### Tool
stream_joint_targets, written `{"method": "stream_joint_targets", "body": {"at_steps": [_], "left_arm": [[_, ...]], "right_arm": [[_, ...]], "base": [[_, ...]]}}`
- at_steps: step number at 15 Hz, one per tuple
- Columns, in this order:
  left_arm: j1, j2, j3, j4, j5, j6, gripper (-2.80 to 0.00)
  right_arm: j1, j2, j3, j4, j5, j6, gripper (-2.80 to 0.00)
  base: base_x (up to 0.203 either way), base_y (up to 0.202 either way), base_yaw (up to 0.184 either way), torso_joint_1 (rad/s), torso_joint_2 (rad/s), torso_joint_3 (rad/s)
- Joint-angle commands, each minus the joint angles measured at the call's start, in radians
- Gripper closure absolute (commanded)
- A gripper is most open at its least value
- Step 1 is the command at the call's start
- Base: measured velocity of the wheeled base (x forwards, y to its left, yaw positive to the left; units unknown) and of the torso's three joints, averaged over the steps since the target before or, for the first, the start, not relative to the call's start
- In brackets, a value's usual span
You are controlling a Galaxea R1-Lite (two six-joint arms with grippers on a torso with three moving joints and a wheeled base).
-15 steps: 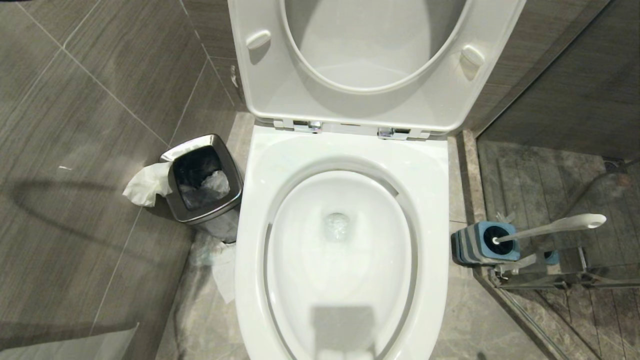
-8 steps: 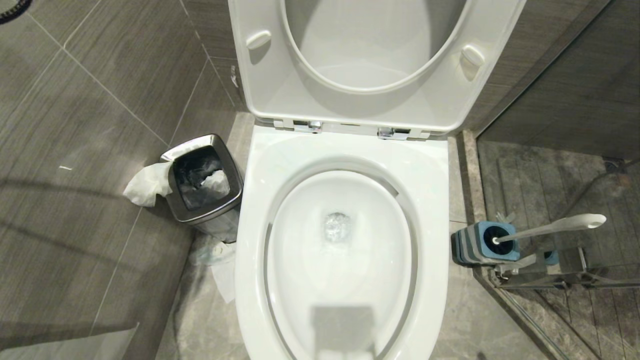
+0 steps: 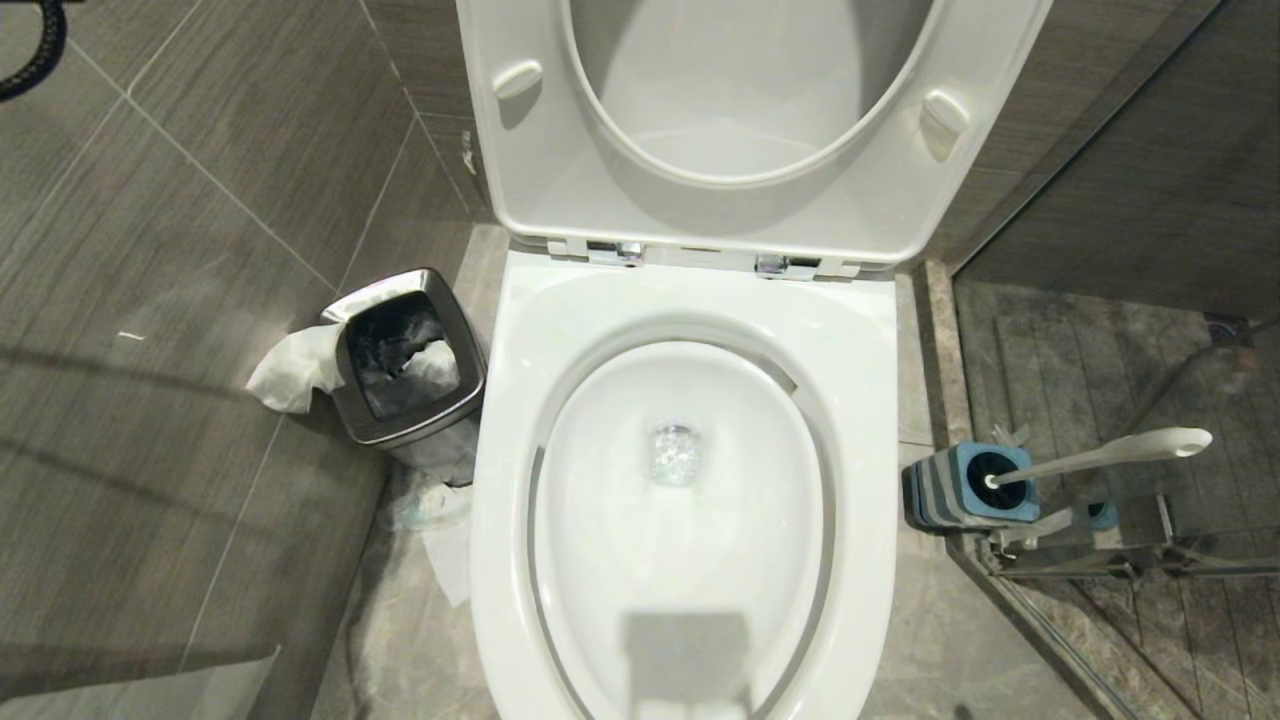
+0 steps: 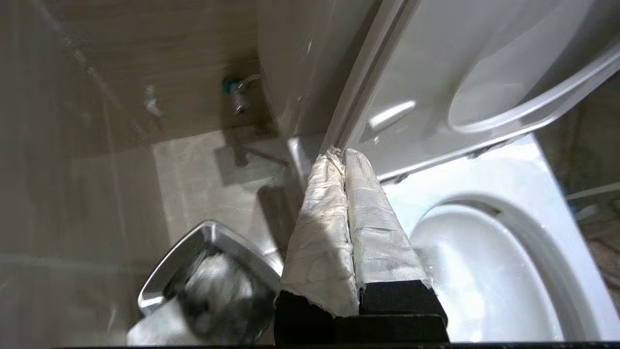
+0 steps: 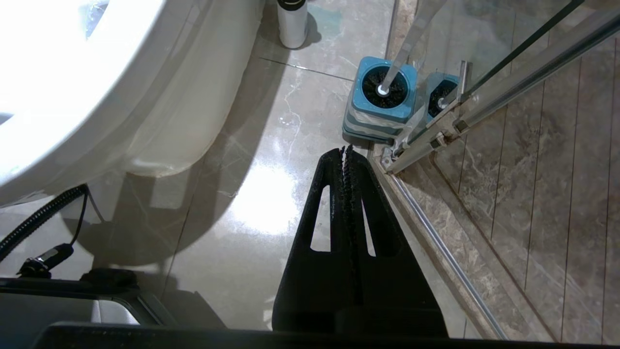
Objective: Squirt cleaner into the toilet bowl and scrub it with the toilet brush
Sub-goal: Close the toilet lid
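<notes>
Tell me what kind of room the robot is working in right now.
A bathroom, most likely a small domestic or hotel one. The toilet bowl stands open with its lid up, the toilet brush sits in its holder by a glass shower screen, and a steel waste bin stands alongside.

lid (image 3: 760, 60): top cut off by pic edge, head view.
bowl (image 3: 690, 330): front rim cut off at bottom edge.
brush (image 3: 1110, 452): black head down in holder (image 3: 965, 487), only a bit shows.
bin (image 4: 203, 271): blurry in left wrist view, stuff inside can't tell.
bottle (image 5: 292, 19): only lower part shows, right wrist view.
black hose (image 3: 35, 50): just a bit at top corner, rest out of pic.
both arms: not in head view.
</notes>
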Motion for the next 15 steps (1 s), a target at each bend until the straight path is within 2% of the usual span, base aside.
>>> {"method": "stream_joint_targets", "body": {"at_steps": [1,3,5,7,9,15], "left_arm": [[0.053,0.067,-0.007,-0.084,-0.122,-0.03,0.0],[0.071,0.092,-0.01,-0.214,-0.173,-0.108,0.0],[0.071,0.099,-0.009,-0.329,-0.179,-0.241,0.0],[0.076,0.101,-0.028,-0.345,-0.169,-0.316,0.0],[0.077,0.119,-0.071,-0.366,-0.168,-0.336,0.0],[0.051,0.224,-0.103,-0.626,-0.203,-0.339,0.0]], "right_arm": [[0.0,-0.001,0.002,0.0,0.0,0.0,0.0],[0.0,-0.001,0.002,0.0,0.0,0.0,0.0],[0.0,-0.001,0.002,0.0,0.001,0.0,0.0],[0.0,-0.001,0.002,0.0,0.0,0.0,0.0],[0.0,-0.001,0.002,0.0,0.0,0.0,0.0],[0.0,-0.001,0.002,0.0,0.0,0.0,0.0]], "base": [[0.0,0.0,0.0,0.0,0.0,0.0],[0.0,0.0,0.0,0.0,0.0,0.0],[0.0,0.0,0.0,0.0,0.0,0.0],[0.0,0.0,0.0,0.0,0.0,0.0],[0.0,0.0,0.0,0.0,0.0,0.0],[0.0,0.0,0.0,0.0,0.0,0.0]]}}
